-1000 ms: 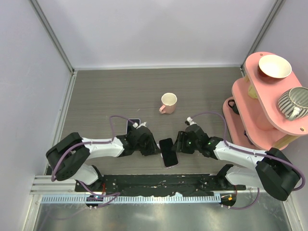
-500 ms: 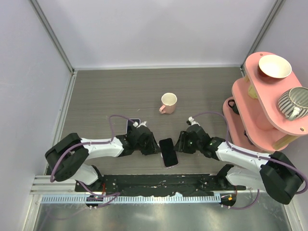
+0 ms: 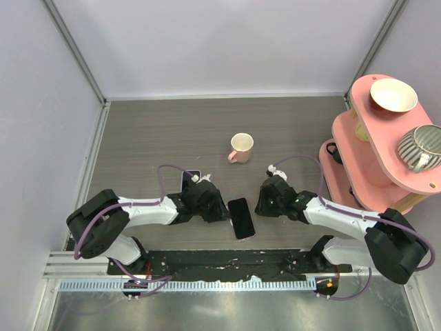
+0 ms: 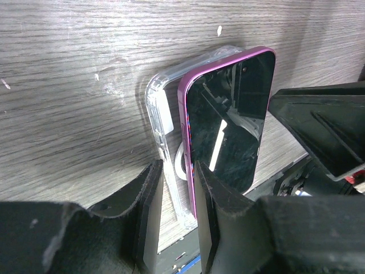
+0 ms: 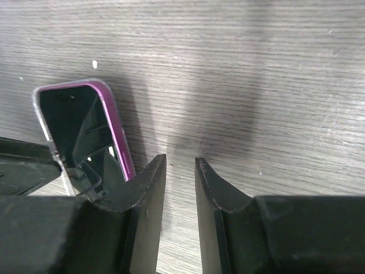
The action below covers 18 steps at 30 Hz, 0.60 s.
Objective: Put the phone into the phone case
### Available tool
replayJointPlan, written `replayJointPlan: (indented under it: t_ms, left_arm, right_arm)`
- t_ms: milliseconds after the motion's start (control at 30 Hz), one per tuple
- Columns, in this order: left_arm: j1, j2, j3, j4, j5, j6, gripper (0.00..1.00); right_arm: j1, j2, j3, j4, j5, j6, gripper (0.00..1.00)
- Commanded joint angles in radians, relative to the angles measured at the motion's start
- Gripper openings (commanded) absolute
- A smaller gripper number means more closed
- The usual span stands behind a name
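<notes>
The phone (image 3: 241, 218), dark screen with a purple rim, lies at the table's near middle, between the two grippers. In the left wrist view the phone (image 4: 228, 125) sits partly in the clear phone case (image 4: 159, 114), its left edge raised above the case's wall. My left gripper (image 3: 222, 210) is at the phone's left side, and its fingers (image 4: 177, 188) are part open around the case's wall and the phone's edge. My right gripper (image 3: 260, 205) is narrowly open and empty (image 5: 179, 171), just right of the phone (image 5: 74, 123), not touching it.
A pink mug (image 3: 241, 147) stands behind the phone. A small dark flat object (image 3: 191, 178) lies by the left arm. A pink tiered rack (image 3: 358, 131) at the right holds a bowl (image 3: 393, 94) and a striped cup (image 3: 420, 146). A black strip (image 3: 227, 258) runs along the near edge.
My right gripper has drawn a little back and away from the phone's right edge. The left gripper and the phone have hardly moved.
</notes>
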Motion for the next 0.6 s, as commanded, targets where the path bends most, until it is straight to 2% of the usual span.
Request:
replayJointPlan:
  t_ms: [0, 267, 567]
  left_arm:
    - [-0.003, 0.004, 0.019, 0.045, 0.009, 0.012, 0.33]
    - [-0.004, 0.013, 0.013, 0.059, 0.014, 0.009, 0.32]
    - [-0.004, 0.028, 0.005, 0.056, 0.014, 0.006, 0.3]
  right_arm:
    - [0.008, 0.047, 0.035, 0.054, -0.033, -0.027, 0.33]
    - [0.113, 0.117, 0.076, 0.058, 0.012, 0.024, 0.32]
    - [0.114, 0.098, 0.073, 0.013, 0.058, 0.038, 0.34]
